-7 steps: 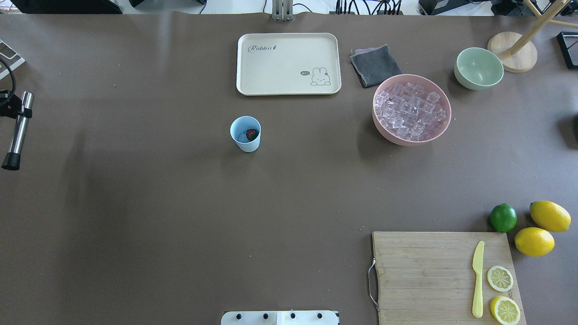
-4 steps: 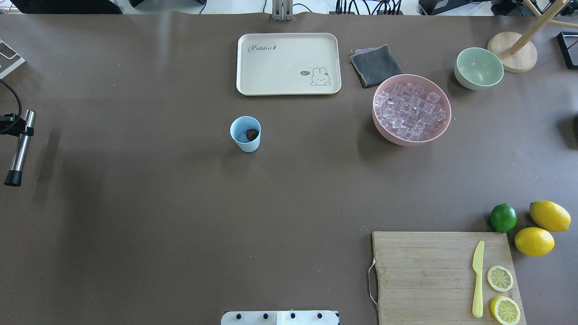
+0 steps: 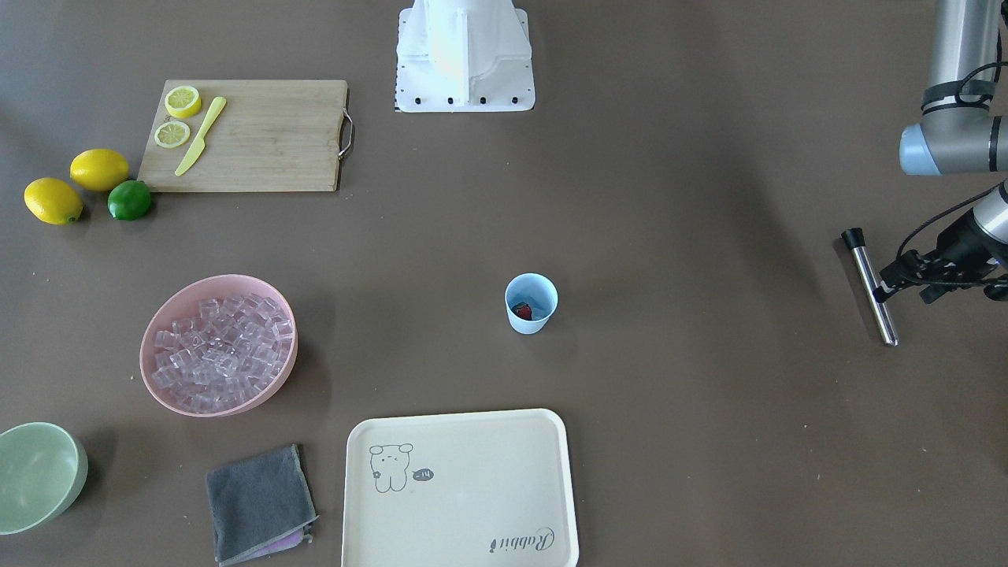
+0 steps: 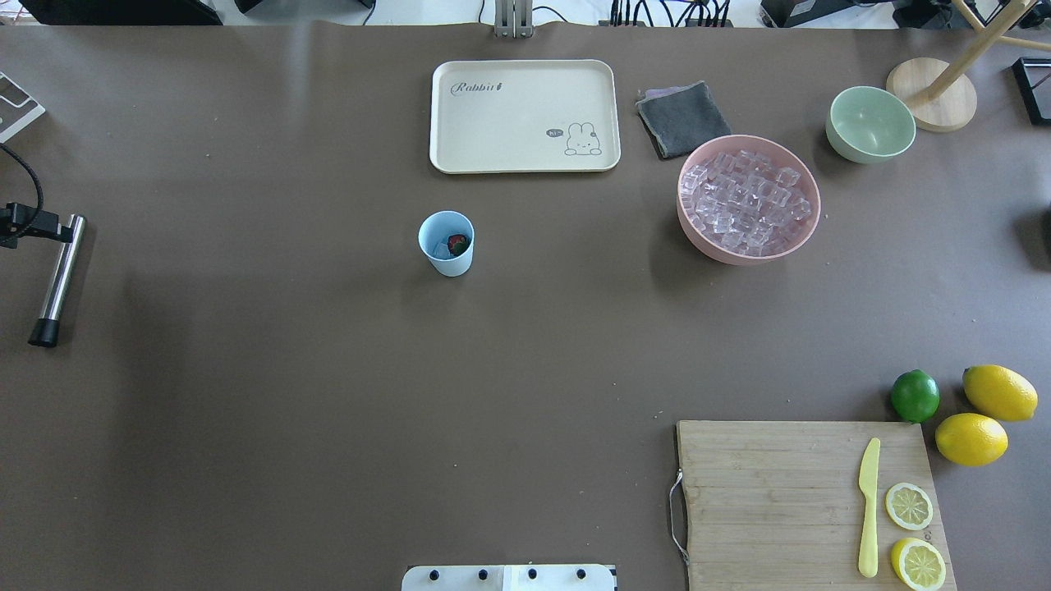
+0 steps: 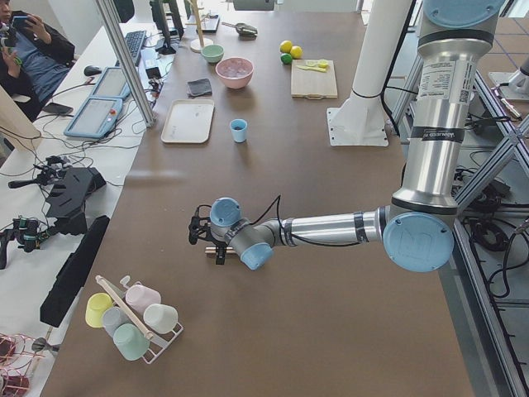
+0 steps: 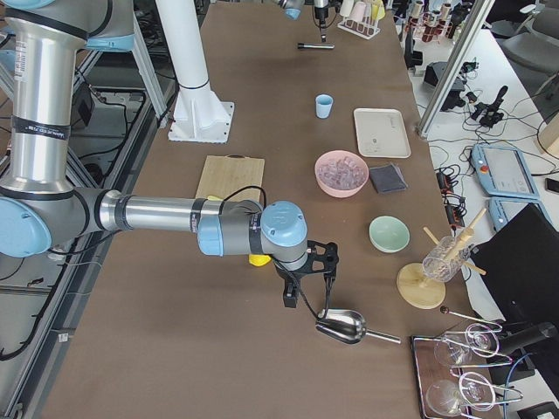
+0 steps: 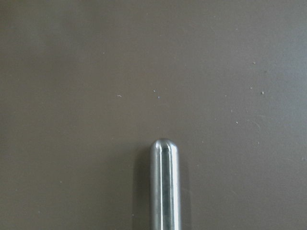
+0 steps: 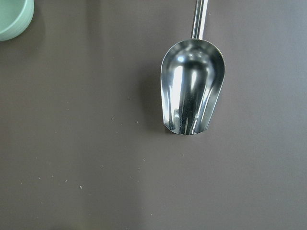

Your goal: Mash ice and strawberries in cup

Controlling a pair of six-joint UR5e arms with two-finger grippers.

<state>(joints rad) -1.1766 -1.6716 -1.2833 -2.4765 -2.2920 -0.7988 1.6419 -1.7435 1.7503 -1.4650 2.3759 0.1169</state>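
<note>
While the cup waits mid-surface with strawberry and ice inside, the left claw has just released the steel muddler onto the surface; the right claw is open.

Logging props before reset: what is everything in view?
cup: 1, light blue, mid-table
strawberry: 1, red, in cup
ice: many, clear, in pink bowl
green bowl: 1, beside wooden stand
tray: 1, cream, far side
cloth: 1, grey, beside tray
cutting board: 1, wood, holds yellow knife, 2 lemon slices
lemons: 2, yellow, beside lime
scoop: 1, steel, table's right end
muddler: 1, steel, table's left end
left pincer: 1, black, just released muddler
right pincer: 1, black, above scoop, open
</note>
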